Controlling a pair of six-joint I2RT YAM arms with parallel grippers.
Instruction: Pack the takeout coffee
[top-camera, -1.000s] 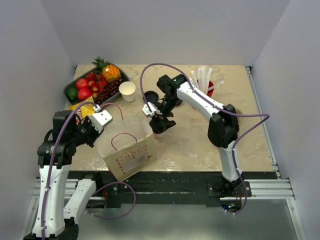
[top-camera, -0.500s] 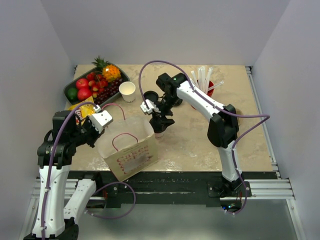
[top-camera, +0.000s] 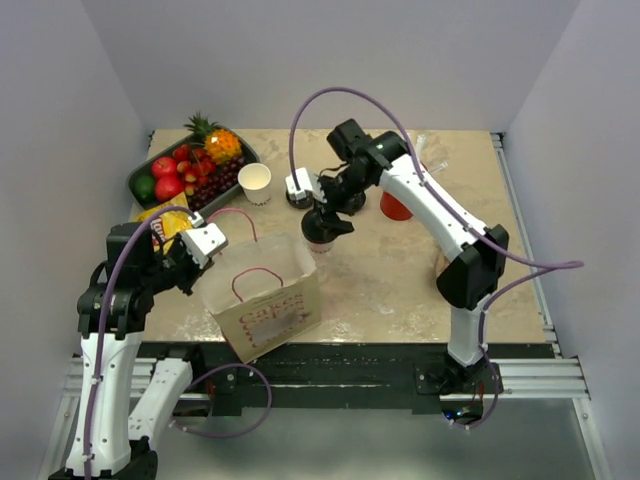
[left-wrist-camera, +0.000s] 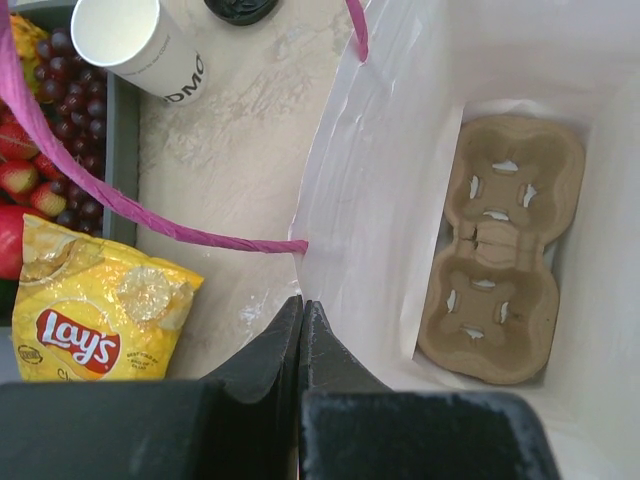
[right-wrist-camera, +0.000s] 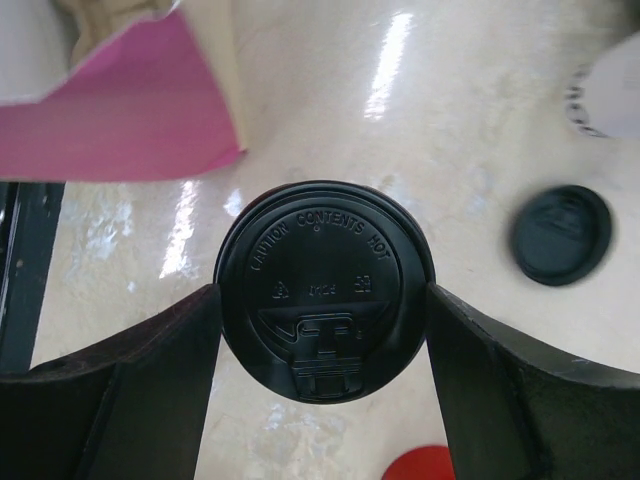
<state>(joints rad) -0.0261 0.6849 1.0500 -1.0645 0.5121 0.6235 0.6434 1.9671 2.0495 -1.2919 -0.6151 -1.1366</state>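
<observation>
My right gripper (top-camera: 322, 224) is shut on a white paper cup topped with a black lid (right-wrist-camera: 325, 288); its fingers (right-wrist-camera: 150, 370) press both sides of the lid. It holds the cup (top-camera: 320, 236) just beyond the far right corner of the paper bag (top-camera: 265, 300). My left gripper (left-wrist-camera: 300, 305) is shut on the bag's rim (left-wrist-camera: 305, 245) and holds the bag open. A second white cup (top-camera: 254, 182) stands open and a loose black lid (right-wrist-camera: 560, 235) lies by it. The cup also shows in the left wrist view (left-wrist-camera: 140, 45).
A brown cardboard cup carrier (left-wrist-camera: 505, 250) lies in the bottom of the bag. A fruit tray (top-camera: 190, 165) and a yellow chips bag (left-wrist-camera: 95, 300) are at the far left. A red cup (top-camera: 397, 206) stands under my right arm.
My right arm has risen, lifting the lidded cup by the bag's far right corner. The left gripper keeps its hold on the bag.
</observation>
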